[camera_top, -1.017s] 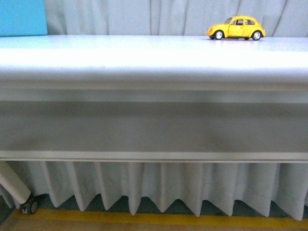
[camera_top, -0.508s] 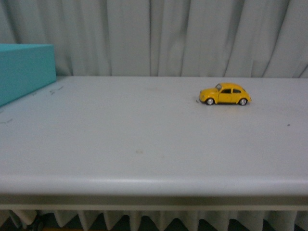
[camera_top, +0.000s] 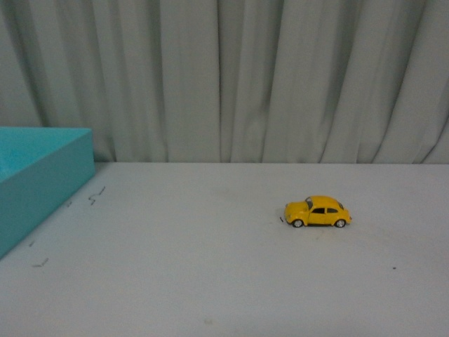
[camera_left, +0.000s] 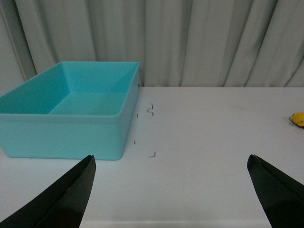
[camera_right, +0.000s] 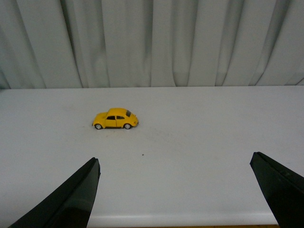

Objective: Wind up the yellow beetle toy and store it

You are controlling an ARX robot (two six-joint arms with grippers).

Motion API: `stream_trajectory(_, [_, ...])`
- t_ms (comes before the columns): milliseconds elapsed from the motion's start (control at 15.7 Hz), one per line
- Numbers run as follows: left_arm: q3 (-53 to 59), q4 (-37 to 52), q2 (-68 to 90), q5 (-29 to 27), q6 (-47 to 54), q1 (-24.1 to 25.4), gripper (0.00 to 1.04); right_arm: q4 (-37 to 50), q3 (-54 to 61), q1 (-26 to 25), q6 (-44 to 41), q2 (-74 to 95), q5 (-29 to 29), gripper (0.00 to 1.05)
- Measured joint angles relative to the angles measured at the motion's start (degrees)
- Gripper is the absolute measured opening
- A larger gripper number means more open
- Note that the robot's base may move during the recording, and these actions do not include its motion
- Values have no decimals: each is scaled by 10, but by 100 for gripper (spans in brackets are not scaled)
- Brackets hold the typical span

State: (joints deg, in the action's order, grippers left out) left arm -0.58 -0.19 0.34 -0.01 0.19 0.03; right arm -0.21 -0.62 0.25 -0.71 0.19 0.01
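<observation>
The yellow beetle toy (camera_top: 317, 212) stands on its wheels on the white table, right of centre in the front view, nose pointing left. The right wrist view shows the beetle toy (camera_right: 115, 119) well ahead of my right gripper (camera_right: 175, 161), which is open with nothing between its black fingers. Only a sliver of the beetle toy (camera_left: 298, 119) shows at the edge of the left wrist view. My left gripper (camera_left: 171, 161) is open and empty, hovering near the table's front edge. Neither arm appears in the front view.
An open turquoise box (camera_left: 71, 107) sits at the table's left side; its corner (camera_top: 42, 182) shows in the front view. Small dark marks (camera_left: 151, 111) dot the table (camera_top: 210, 281) beside it. A grey curtain (camera_top: 224, 77) hangs behind the table.
The front view has risen from the table's front edge to look down on the tabletop. The toy now appears lower in the picture and the box more visible. The toy itself has not moved.
</observation>
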Motion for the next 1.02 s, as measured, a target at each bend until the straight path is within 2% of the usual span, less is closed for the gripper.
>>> stream_trajectory(1017, [0,0,0,0,0,0,98,0,0,0,2,0,0,98])
